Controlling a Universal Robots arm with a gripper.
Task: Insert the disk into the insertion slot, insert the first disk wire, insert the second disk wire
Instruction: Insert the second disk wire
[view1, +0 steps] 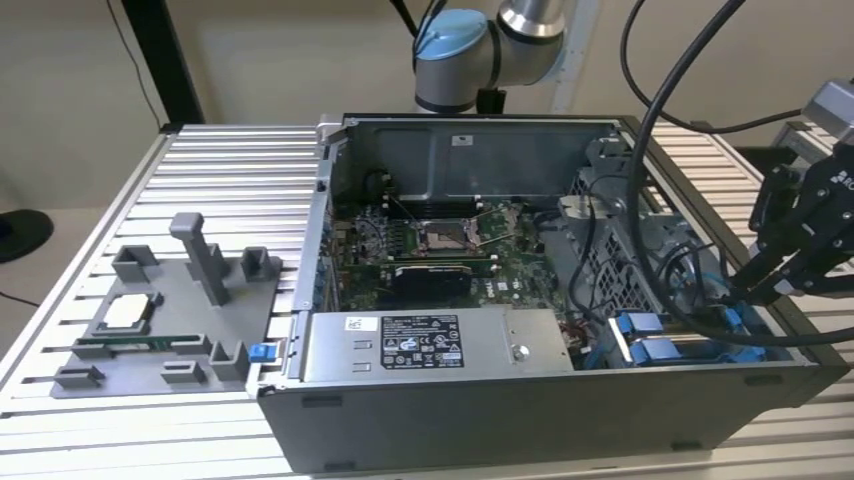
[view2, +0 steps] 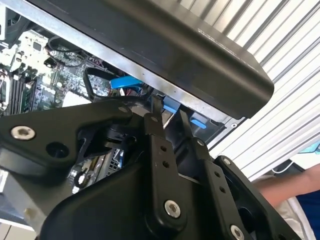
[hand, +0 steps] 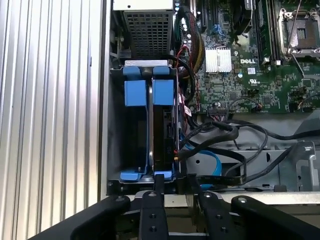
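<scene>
In the first wrist view the insertion slot (hand: 116, 125) is a grey metal bay with bright blue clips at both ends. The disk (hand: 164, 135) stands in it on edge, dark, inside its blue carrier. My gripper (hand: 179, 192) hovers just outside the bay's near end, its black fingers (hand: 154, 200) apart with nothing clearly between them. A black wire (hand: 220, 131) and a blue flat cable (hand: 212, 162) lie beside the bay. In the exterior view my gripper (view1: 771, 292) hangs over the case's right corner, above the blue clips (view1: 654, 340). The second wrist view shows the gripper (view2: 169, 120) near the case's edge.
The open computer case (view1: 534, 420) stands on a ribbed metal table (view1: 214, 170). A grey box with a black-and-white label (view1: 427, 345) sits at its front. A grey fixture (view1: 160, 320) lies at the exterior view's left. A person's arm (view2: 287, 185) shows beyond the table.
</scene>
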